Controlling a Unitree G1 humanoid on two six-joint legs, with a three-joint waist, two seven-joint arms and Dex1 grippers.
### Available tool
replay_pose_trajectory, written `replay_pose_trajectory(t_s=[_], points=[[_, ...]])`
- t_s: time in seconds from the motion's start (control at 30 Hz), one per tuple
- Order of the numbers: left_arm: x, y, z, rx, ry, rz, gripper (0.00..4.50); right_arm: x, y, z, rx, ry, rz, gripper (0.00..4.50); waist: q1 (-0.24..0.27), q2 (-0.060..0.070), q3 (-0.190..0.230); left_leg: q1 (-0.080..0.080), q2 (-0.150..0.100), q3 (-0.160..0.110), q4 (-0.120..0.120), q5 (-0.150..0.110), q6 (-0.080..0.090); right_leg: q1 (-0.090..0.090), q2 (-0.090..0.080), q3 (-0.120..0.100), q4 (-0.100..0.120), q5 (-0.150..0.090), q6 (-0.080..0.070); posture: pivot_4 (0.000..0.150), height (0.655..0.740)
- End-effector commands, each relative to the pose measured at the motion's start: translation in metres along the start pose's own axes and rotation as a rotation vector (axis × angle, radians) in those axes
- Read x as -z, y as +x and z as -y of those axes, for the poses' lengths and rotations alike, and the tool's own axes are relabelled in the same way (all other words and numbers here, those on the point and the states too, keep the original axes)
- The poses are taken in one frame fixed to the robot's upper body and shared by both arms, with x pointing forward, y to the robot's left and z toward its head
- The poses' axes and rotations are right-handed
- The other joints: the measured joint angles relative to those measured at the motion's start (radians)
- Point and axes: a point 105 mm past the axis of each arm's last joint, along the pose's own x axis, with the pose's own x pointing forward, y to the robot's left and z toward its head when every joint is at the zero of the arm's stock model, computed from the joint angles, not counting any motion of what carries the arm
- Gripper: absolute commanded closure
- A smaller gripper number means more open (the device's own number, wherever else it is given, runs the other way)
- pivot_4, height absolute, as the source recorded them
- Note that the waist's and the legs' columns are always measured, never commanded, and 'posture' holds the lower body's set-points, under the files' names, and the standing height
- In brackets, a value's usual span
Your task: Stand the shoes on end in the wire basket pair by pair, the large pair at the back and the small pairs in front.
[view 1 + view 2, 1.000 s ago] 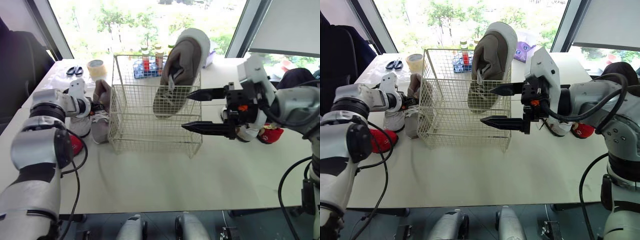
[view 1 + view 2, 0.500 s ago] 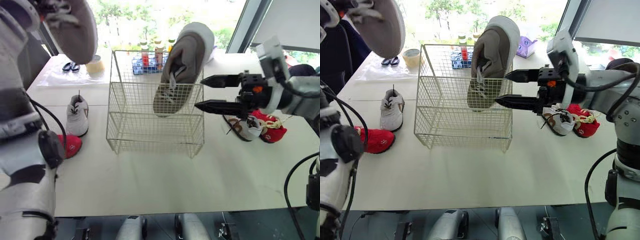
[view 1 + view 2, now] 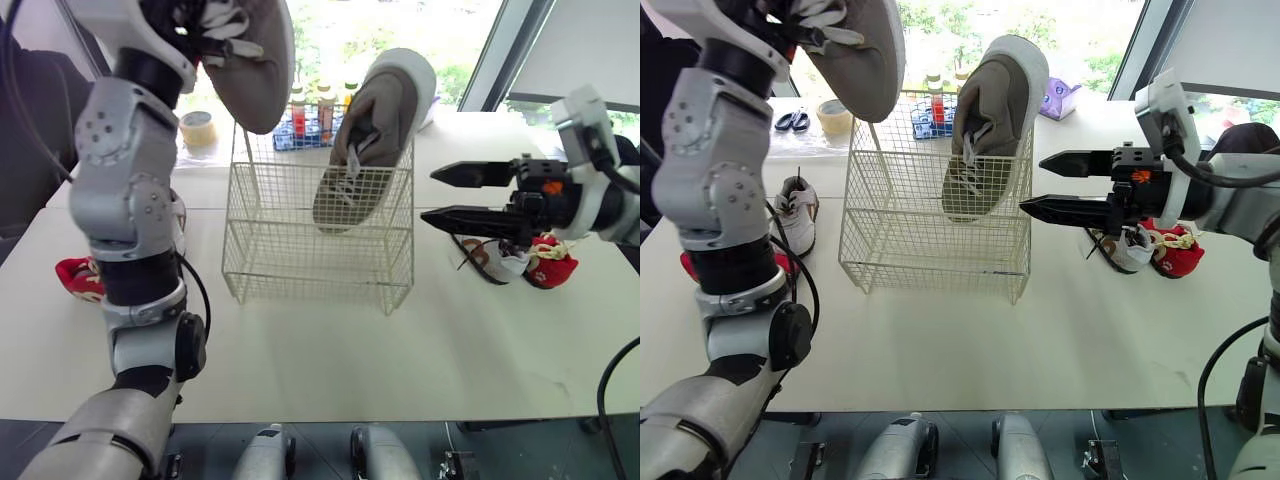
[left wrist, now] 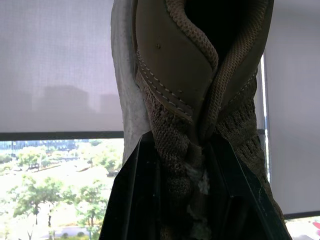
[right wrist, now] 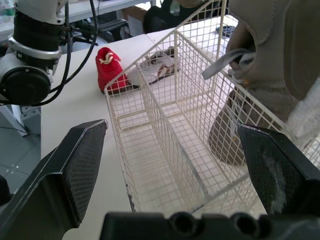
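My left gripper is shut on the tongue and laces of a large grey-brown shoe, held high over the back left corner of the wire basket. Its mate stands on end at the basket's back right, heel up above the rim. To the right of the basket my right gripper is open and holds nothing, its tips pointing at that shoe. A small white-brown shoe and a small red shoe lie under it. Left of the basket lie a small red shoe and a small white shoe.
Behind the basket stand a blue rack of bottles, a tape roll, scissors and a purple box. My raised left arm stands in front of the left-hand shoes. Bare tabletop stretches in front of the basket.
My left gripper has lifted the large shoe from the table left of the basket to high above its back left corner. My right gripper has drawn back to the right.
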Motion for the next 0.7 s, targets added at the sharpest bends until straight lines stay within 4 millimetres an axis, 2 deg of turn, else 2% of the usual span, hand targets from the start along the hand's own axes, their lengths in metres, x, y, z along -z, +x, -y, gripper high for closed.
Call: replay_pose_trajectory(t_s=[0.03, 0.2, 0.4, 0.57, 0.7], points=[[-0.006, 0.01, 0.013, 0.04, 0.042, 0.086, 3.95, -0.01, -0.009, -0.012, 0.015, -0.041, 0.014, 0.0, 0.001, 0.0, 0.0, 0.0, 0.0, 0.0, 0.0, 0.0, 0.0, 0.0, 0.0, 0.0, 0.0, 0.0, 0.0, 0.15, 0.74], [0.028, 0.008, 0.03, 0.06, -0.014, 0.029, 3.95, -0.008, -0.015, -0.018, 0.068, -0.027, 0.043, 0.0, 0.003, 0.0, 0.0, -0.001, 0.0, 0.0, 0.001, -0.001, 0.002, 0.001, 0.0, -0.001, -0.001, 0.0, 0.001, 0.15, 0.74], [0.069, -0.017, 0.044, 0.059, -0.037, -0.087, 3.95, -0.006, -0.015, -0.02, 0.089, -0.017, 0.063, 0.0, -0.002, 0.0, 0.0, 0.002, 0.0, 0.003, 0.001, -0.001, 0.003, 0.001, 0.0, 0.002, 0.0, 0.001, 0.001, 0.15, 0.74], [0.086, -0.044, 0.045, 0.056, 0.032, -0.165, 3.95, -0.006, -0.014, -0.017, 0.098, -0.012, 0.081, 0.0, 0.0, 0.0, -0.001, 0.004, 0.001, 0.003, 0.001, -0.002, 0.003, 0.004, 0.001, 0.003, 0.0, 0.001, 0.001, 0.15, 0.74], [0.089, -0.056, 0.038, 0.035, 0.096, -0.197, 3.95, -0.005, -0.01, -0.015, 0.093, -0.01, 0.09, 0.0, 0.001, 0.0, -0.001, 0.004, 0.0, 0.003, 0.001, -0.002, 0.004, 0.004, 0.001, 0.003, 0.0, 0.001, 0.001, 0.15, 0.74]])
